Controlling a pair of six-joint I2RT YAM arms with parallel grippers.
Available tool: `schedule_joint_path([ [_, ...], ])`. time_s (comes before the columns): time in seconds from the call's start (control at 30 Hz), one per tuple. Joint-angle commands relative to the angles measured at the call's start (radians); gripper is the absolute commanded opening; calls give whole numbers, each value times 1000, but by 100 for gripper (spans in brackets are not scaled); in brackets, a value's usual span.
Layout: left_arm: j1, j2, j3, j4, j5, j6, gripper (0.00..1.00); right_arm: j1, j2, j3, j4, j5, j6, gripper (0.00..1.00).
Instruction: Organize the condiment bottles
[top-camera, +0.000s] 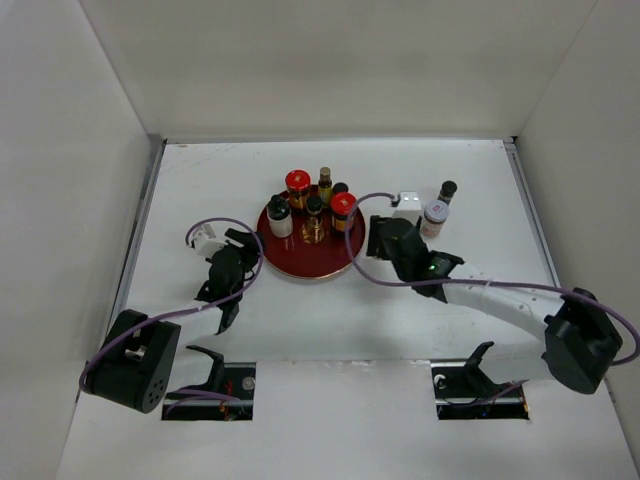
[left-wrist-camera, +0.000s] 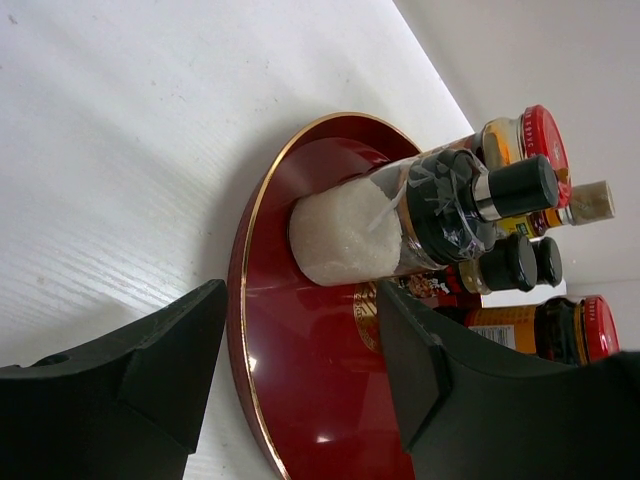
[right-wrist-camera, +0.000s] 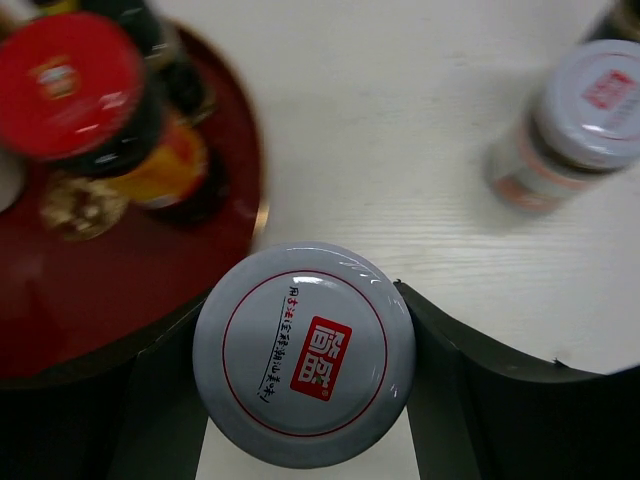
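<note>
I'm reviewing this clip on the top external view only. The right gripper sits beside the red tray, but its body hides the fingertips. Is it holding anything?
Observer: Yes. The right wrist view shows the right gripper closed on a white-lidded jar, with a finger against each side of the lid.
Operator: Any marking on that lid?
Observer: A thin red ring and a red square logo with white characters.
Operator: And the left gripper?
Observer: The left gripper is open with nothing between its fingers. It faces the jar of white granules standing on the red tray.
</note>
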Motion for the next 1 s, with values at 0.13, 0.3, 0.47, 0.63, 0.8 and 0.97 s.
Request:
schedule_joint_path([
  [0.13, 21, -27, 17, 52, -15, -3, 59, 207, 208, 255, 221, -54, -27, 55],
  [0.3, 41, -26, 6, 48, -4, -31, 59, 224, 428, 436, 261, -115, -52, 55],
  [0.47, 82, -1, -8, 49, 30, -83, 59, 244, 628, 594, 258, -132, -58, 55],
  [0.63, 96, 22, -8, 52, 47, -97, 59, 263, 754, 708, 241, -130, -66, 58],
  [0.8, 98, 33, -3, 52, 51, -100, 59, 279, 772, 724, 224, -143, -57, 85],
  [0.97, 101, 17, -5, 52, 50, -91, 59, 284, 639, 647, 230, -150, -76, 98],
])
